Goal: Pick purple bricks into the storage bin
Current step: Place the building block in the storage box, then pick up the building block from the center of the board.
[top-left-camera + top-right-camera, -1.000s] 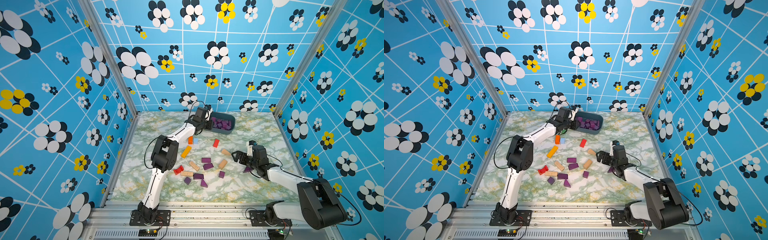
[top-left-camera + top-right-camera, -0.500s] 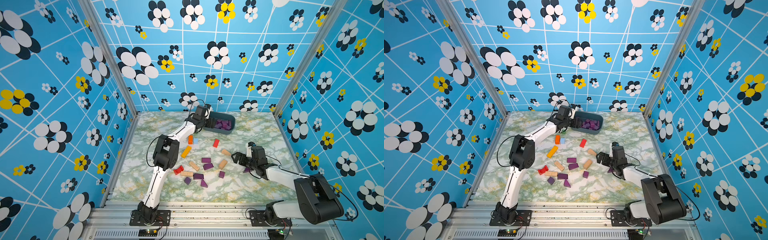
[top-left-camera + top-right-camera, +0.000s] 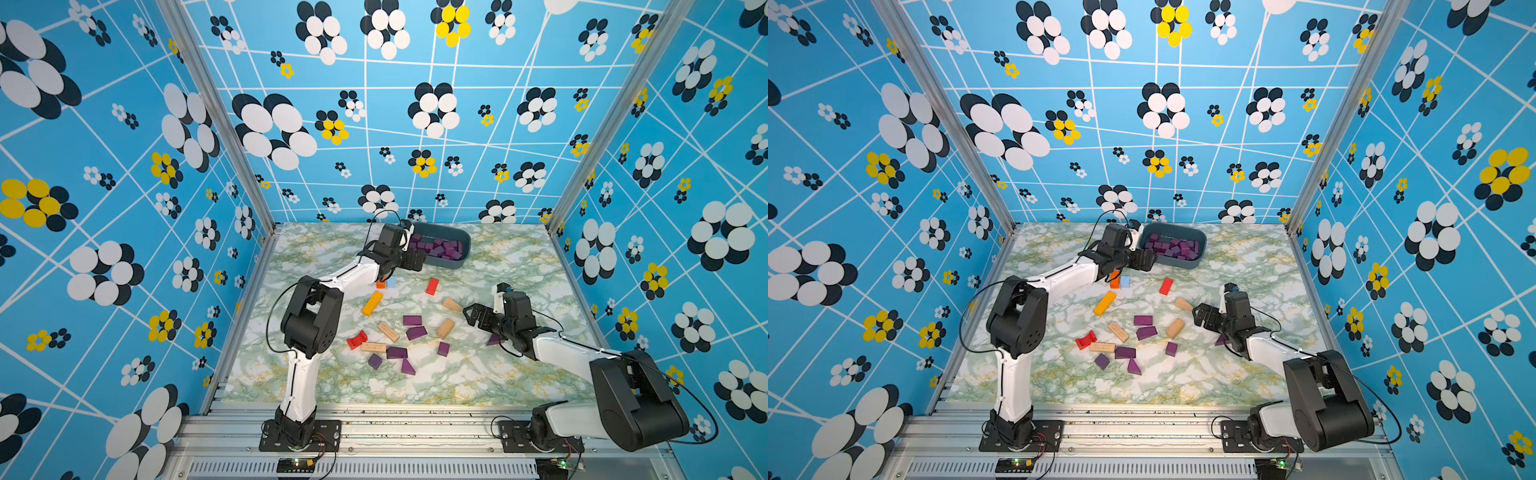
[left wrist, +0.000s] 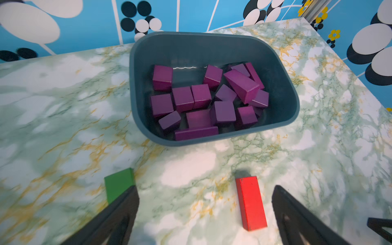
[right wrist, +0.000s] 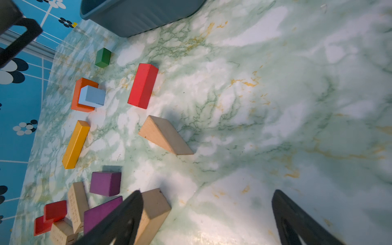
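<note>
1. purple bricks [image 4: 182,98] lie heaped in the storage bin [image 4: 271,70]: more than a dozen cubes and bars, with one bar tilted across the others.
2. the bin sits at the far side of the marbled table [image 3: 498,374], near the back wall, in both top views.
3. loose purple bricks [image 3: 416,332] lie at mid-table, six of them scattered among tan and red blocks. one more purple piece [image 3: 494,340] is partly hidden under the right arm.
4. left gripper [image 4: 204,188] hovers just beside the bin's near wall, fingers spread wide with nothing between them. a red bar [image 4: 251,205] lies on the table under the gap, and a green block [image 4: 118,184] lies by one finger.
5. right gripper [image 5: 207,192] is low over the table to the right of the loose bricks, fingers spread wide and empty. a tan block [image 5: 156,209] lies just beside one finger, and a tan wedge [image 5: 163,135] lies farther ahead.
</note>
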Robot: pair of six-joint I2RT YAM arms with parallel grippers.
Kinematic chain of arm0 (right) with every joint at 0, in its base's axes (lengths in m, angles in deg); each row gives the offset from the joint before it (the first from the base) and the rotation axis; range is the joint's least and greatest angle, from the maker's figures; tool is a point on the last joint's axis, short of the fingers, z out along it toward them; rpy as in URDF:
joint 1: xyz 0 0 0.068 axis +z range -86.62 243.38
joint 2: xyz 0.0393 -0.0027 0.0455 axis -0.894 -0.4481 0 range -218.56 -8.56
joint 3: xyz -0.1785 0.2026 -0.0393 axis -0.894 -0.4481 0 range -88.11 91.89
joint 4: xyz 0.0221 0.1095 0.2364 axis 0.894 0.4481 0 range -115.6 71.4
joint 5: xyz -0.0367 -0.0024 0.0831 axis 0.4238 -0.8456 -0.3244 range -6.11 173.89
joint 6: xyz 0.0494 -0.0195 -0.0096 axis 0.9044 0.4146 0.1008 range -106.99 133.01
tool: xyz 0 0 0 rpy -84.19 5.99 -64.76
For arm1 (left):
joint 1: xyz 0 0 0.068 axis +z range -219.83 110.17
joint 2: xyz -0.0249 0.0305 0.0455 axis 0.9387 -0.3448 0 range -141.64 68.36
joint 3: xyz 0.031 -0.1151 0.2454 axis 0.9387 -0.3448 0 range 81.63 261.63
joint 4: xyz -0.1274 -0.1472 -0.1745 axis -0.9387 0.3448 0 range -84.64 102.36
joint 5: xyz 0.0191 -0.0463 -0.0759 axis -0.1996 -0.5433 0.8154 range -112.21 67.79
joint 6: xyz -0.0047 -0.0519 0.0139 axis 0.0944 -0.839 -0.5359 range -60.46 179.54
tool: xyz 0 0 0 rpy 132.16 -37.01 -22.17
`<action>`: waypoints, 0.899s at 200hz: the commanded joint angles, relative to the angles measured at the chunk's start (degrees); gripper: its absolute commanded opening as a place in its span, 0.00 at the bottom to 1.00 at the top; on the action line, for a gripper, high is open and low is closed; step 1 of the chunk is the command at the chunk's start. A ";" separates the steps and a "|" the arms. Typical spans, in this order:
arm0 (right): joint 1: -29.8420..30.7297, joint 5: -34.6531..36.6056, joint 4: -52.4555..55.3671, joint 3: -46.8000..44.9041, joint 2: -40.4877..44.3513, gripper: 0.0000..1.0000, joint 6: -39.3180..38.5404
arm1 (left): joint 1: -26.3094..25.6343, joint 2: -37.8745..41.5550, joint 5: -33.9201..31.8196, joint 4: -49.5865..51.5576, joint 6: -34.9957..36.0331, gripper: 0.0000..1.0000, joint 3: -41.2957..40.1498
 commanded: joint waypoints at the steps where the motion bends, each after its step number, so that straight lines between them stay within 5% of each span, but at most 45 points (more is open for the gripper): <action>1: -0.36 0.05 0.82 0.18 2.25 0.94 -1.37 | -1.39 8.03 -2.54 -4.85 1.89 1.00 -7.51; 48: 2.36 3.39 5.21 2.10 4.52 0.89 -4.94 | -3.48 20.76 -4.60 -10.60 1.55 1.00 -26.22; 113: 10.14 19.29 26.36 10.72 5.52 0.84 -5.59 | -5.99 36.08 -3.05 -15.31 7.42 1.00 -43.16; 180: 10.71 27.03 40.51 12.21 10.68 0.73 -0.41 | -6.14 43.81 6.96 -34.34 6.89 1.00 -58.90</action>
